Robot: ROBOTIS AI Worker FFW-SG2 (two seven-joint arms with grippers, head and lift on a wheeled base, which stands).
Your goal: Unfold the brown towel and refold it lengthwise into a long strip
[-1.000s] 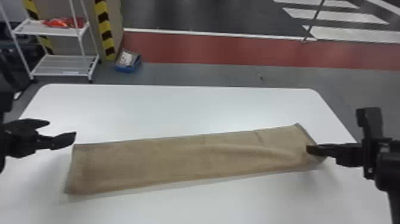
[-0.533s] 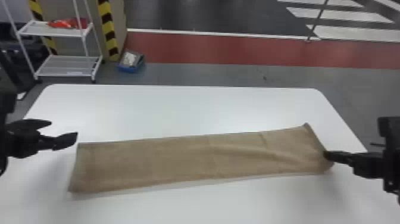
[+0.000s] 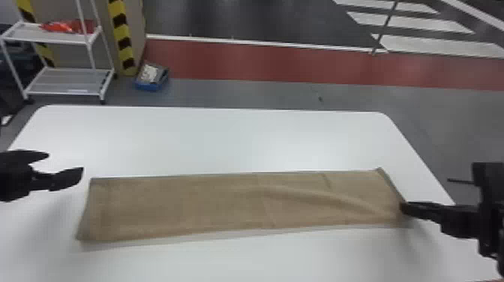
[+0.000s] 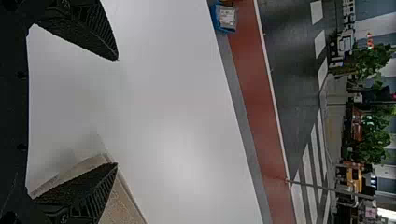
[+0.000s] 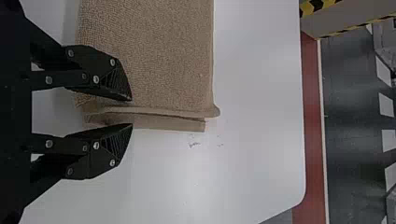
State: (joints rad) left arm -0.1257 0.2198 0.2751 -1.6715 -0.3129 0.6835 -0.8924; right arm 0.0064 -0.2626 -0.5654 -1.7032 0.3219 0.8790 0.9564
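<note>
The brown towel [image 3: 225,202] lies on the white desk [image 3: 240,138] in one long, thin strip, running from side to side in front of the robot. It looks like the big job is nearly done: the towel is long and narrow, and what is left is most likely just making it neat. A soft bump [image 3: 322,195] runs across the right part of the strip, so that bit is not smooth yet. The right wrist view shows the layers at the right end, and they do not line up all the way, because one layer pokes out a little past the other. The left hand [image 3: 66,162] is wide open and holds nothing, just beside the left end of the towel. The right hand [image 5: 130,112] is at the right end, with its two fingers a little bit apart and the towel's end edge in the gap, so it does not look squeezed tight. Next, I think it needs a gentle pull or pat at that end to make the bump flat. Pulling too hard could make the whole strip slide or go crooked
</note>
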